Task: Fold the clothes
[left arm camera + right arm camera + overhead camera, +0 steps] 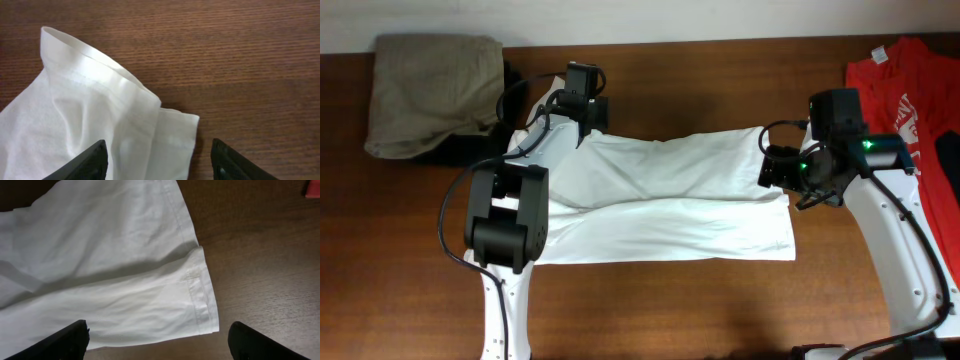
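The white T-shirt (pixel 660 195) lies on the wooden table, folded lengthwise into a long band; no print shows. My left gripper (pixel 586 118) is open over its far left end, where the hemmed corner (pixel 125 120) lies between the fingers (pixel 157 162). My right gripper (pixel 772 166) is open over the shirt's right end. In the right wrist view the hemmed edge (pixel 200 290) lies between the spread fingers (pixel 160 340). Neither gripper holds cloth.
A khaki folded garment (pixel 430 90) lies on a black one at the back left. A red T-shirt (pixel 905 85) with white print lies at the back right. Bare wood (pixel 700 310) runs along the front.
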You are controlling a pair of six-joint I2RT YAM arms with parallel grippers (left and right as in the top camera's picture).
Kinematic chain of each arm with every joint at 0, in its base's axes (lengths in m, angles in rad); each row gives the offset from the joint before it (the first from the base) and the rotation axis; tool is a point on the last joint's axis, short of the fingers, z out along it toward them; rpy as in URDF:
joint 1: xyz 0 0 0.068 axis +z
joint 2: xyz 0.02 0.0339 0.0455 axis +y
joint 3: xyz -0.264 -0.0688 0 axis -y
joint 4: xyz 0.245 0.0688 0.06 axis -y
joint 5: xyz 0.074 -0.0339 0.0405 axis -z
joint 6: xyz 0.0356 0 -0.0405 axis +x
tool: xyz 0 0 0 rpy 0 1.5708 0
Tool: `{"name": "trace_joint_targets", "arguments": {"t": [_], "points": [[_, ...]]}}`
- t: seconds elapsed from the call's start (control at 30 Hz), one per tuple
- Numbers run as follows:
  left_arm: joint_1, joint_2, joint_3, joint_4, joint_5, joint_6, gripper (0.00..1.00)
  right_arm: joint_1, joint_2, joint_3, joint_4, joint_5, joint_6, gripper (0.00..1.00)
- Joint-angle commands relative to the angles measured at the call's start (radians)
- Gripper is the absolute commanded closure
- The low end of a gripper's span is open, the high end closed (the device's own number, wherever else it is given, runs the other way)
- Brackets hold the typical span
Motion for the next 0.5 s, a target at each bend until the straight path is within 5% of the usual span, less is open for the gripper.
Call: {"name": "trace_joint_targets", "arguments": {"t": [0.0,0.13,0.47], "points": [[0.011,0.052,0.02,0.005,-0.012,0.008,0.34,-0.003,-0.005,0.003,0.014,0.002,-0.004,0.08],[0.019,0.056,0.02,0.012,-0.012,0.008,0.5,-0.003,-0.005,0.003,0.037,0.002,-0.004,0.08],[0.033,0.056,0.02,0.027,-0.015,0.008,0.65,-0.003,0.073,0.003,0.203,0.002,-0.011,0.1]]}}
